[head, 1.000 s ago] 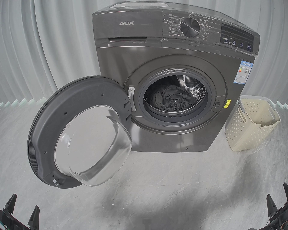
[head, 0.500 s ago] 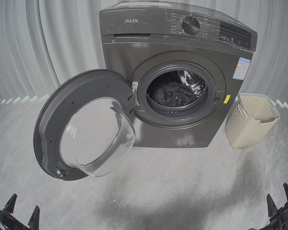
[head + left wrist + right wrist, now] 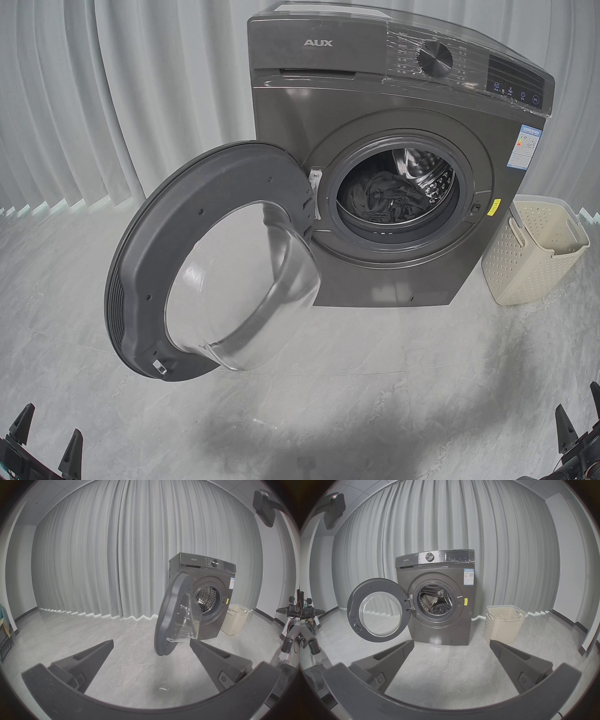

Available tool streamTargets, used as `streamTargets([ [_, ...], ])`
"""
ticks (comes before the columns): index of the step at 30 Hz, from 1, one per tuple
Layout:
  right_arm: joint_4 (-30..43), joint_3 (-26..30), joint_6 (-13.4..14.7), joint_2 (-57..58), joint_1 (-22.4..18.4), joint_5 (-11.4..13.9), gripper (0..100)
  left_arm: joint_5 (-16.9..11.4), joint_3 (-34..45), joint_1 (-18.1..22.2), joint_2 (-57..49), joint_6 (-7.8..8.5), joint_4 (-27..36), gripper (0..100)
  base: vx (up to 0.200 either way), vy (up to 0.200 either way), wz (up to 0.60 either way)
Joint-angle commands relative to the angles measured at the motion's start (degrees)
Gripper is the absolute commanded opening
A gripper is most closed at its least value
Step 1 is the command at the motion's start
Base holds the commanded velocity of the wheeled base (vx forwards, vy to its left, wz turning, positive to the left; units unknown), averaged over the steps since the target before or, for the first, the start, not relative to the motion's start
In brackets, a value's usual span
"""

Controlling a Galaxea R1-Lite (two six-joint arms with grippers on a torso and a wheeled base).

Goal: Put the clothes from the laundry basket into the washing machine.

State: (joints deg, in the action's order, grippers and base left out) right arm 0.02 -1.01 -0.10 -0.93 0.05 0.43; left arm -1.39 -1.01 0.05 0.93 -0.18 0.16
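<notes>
— Which step are you on?
— Loading looks finished, I judge. Dark, crumpled clothes [image 3: 384, 200] lie in the washing machine's [image 3: 375, 106] ribbed steel drum. The perforated cream plastic laundry basket [image 3: 531, 262], just beside the machine, looks empty.
— Your grippers?
— My left gripper [image 3: 150, 642] and right gripper [image 3: 451, 642] are both spread wide, holding nothing, well in front of the machine.
— Next?
— Probably swinging the round door [image 3: 156, 250] shut. Its bulging clear bowl stands wide open at the machine's left.

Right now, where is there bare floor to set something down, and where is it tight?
Free: floor before the washing machine, between its open door and the laundry basket; also beyond the door, toward the curtain. Tight: between basket and machine.
</notes>
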Motion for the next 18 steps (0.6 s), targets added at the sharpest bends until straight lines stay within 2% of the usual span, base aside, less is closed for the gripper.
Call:
streamTargets([
  [1, -0.02, 1.01, 0.01, 0.93, 0.04, 0.01, 100, -0.1, 1.01, 0.13, -0.75, 0.27, 0.02, 100, 0.0, 0.0, 0.0],
  [8, -0.02, 1.01, -0.08, 0.93, 0.04, 0.01, 100, -0.19, 1.01, 0.04, -0.93, 0.53, 0.02, 100, 0.0, 0.0, 0.0],
  [10, -0.02, 1.01, 0.01, 0.93, 0.04, 0.01, 100, -0.46, 0.92, 0.04, -0.93, 1.59, 0.02, 100, 0.0, 0.0, 0.0],
  [12, -0.02, 1.01, 0.01, 0.93, 0.04, 0.01, 100, -0.9, -0.48, 0.21, -0.66, 0.71, -0.51, 100, 0.0, 0.0, 0.0],
  [14, -0.02, 1.01, 0.01, 0.93, 0.04, 0.01, 100, -1.51, -8.39, 0.48, 1.36, -1.05, -2.0, 100, 0.0, 0.0, 0.0],
  [16, -0.02, 1.01, 0.01, 0.93, 0.04, 0.01, 100, -2.65, -13.23, -0.49, 4.7, -1.75, -1.56, 100, 0.0, 0.0, 0.0],
  [18, -0.02, 1.01, 0.01, 0.93, 0.04, 0.01, 100, -4.32, -14.54, -2.25, 11.64, -1.75, -0.86, 100, 0.0, 0.0, 0.0],
])
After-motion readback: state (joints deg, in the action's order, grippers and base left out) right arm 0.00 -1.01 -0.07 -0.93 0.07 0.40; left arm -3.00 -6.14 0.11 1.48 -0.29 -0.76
